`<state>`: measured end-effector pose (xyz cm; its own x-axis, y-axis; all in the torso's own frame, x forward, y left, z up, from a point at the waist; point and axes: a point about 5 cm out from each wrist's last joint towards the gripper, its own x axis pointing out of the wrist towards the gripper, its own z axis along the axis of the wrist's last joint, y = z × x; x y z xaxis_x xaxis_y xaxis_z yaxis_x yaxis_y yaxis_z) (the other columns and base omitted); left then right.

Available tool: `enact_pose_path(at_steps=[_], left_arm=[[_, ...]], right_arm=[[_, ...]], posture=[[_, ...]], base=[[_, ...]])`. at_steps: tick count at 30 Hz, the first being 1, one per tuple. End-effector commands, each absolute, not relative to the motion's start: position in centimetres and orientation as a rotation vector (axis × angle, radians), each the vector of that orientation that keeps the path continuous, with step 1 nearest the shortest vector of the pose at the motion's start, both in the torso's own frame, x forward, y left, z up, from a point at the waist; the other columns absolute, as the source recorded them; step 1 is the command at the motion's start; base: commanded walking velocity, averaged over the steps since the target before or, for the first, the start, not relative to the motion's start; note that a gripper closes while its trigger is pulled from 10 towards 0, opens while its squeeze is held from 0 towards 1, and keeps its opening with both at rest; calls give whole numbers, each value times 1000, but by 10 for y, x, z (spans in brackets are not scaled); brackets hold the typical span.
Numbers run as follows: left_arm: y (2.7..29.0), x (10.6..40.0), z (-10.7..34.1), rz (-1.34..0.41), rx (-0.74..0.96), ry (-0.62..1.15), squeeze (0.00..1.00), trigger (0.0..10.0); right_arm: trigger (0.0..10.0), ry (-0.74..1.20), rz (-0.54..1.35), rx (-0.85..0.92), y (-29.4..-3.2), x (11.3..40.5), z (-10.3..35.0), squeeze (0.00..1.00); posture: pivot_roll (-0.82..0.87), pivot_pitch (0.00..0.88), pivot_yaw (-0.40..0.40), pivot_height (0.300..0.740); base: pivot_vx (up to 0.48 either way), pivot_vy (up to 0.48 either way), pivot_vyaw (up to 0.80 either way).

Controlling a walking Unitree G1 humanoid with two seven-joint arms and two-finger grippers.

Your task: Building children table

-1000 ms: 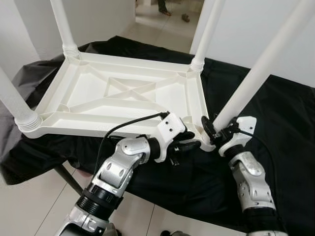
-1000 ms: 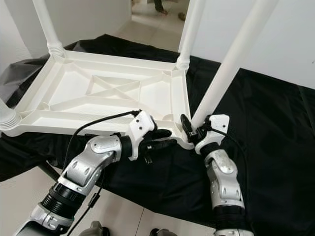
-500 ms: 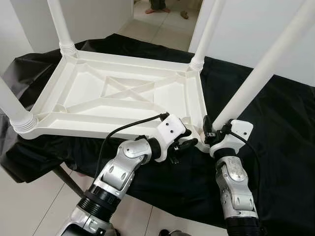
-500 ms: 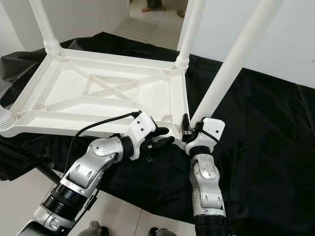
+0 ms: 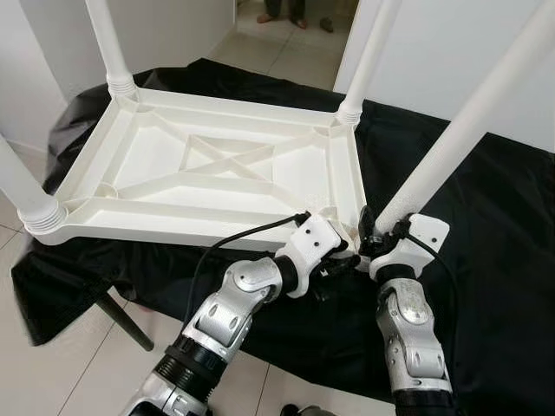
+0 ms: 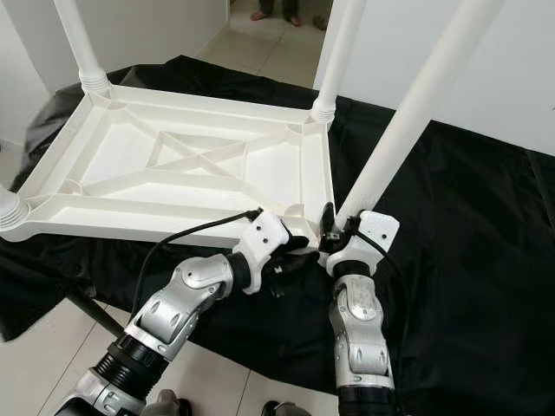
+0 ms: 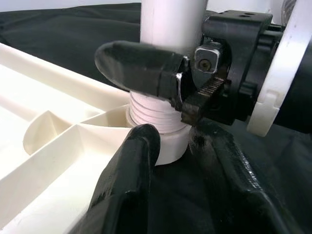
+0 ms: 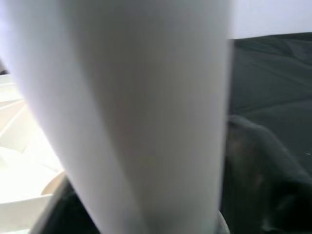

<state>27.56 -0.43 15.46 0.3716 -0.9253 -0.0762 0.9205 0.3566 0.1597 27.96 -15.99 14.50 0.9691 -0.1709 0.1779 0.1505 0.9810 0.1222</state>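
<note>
The white plastic children's table [image 5: 217, 165] lies upside down on a black cloth, its legs pointing up. My right gripper [image 5: 375, 236] is shut on the near-right leg [image 5: 451, 139] just above its socket. In the left wrist view the leg's threads [image 7: 156, 113] show above the corner collar, with a right finger [image 7: 141, 63] wrapped across the leg. My left gripper [image 5: 342, 257] is at that same corner, open, its fingertips [image 7: 146, 136] on either side of the collar. The leg [image 8: 136, 112] stands very close in the right wrist view.
Three other legs stand at the far left [image 5: 108, 43], far right [image 5: 368, 52] and near left [image 5: 22, 186] corners. The black cloth [image 5: 494, 217] drapes over the support; a dark stand leg [image 5: 121, 316] reaches the tiled floor [image 5: 52, 347]. A person's feet [image 5: 286, 13] show in the doorway.
My left gripper has moved right, up to the table's near-right corner beside the right gripper. The right gripper stays on the leg while its forearm has swung in beneath it.
</note>
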Motion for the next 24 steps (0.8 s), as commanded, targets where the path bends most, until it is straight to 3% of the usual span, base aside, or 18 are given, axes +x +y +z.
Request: enact_pose_path(at_steps=[1, 7, 8, 9, 10, 11, 14, 17, 24], left_arm=[[-3, 274, 152, -1165, 184, -22, 0, 10000], [1, 275, 153, -1159, 194, -30, 0, 10000], [3, 275, 153, -1160, 200, -33, 0, 10000], [4, 275, 153, -1159, 207, -34, 0, 10000], [5, 275, 154, -1159, 212, -36, 0, 10000], [6, 275, 155, -1158, 217, -39, 0, 10000], [6, 275, 156, -1158, 219, -42, 0, 10000], [4, 268, 164, -1185, 222, -75, 0, 10000], [4, 273, 168, -1170, 230, -88, 0, 10000]], right_arm=[[10000, -150, -202, 152, -160, 274, 136, 1000], [10000, -162, -169, 156, -162, 277, 141, 1000], [10000, -154, -104, 155, -163, 281, 143, 890], [10000, -140, -48, 148, -164, 283, 143, 357], [10000, -130, -13, 143, -165, 285, 143, 357], [10000, -122, 19, 149, -168, 287, 144, 0], [10000, -118, 30, 154, -170, 288, 145, 0], [10000, -126, 285, 23, -179, 292, 149, 0], [10000, -99, 510, -78, -183, 296, 145, 0]], posture=[[31, 121, -83, 740], [44, 116, -89, 740], [49, 114, -94, 740], [50, 114, -95, 740], [49, 113, -97, 740], [50, 112, -99, 740], [56, 112, -105, 740], [69, 109, -113, 740], [79, 104, -115, 740]], base=[[0, 0, 0], [0, 0, 0], [0, 0, 0], [0, 0, 0], [0, 0, 0], [0, 0, 0], [0, 0, 0], [0, 0, 0], [0, 0, 0]])
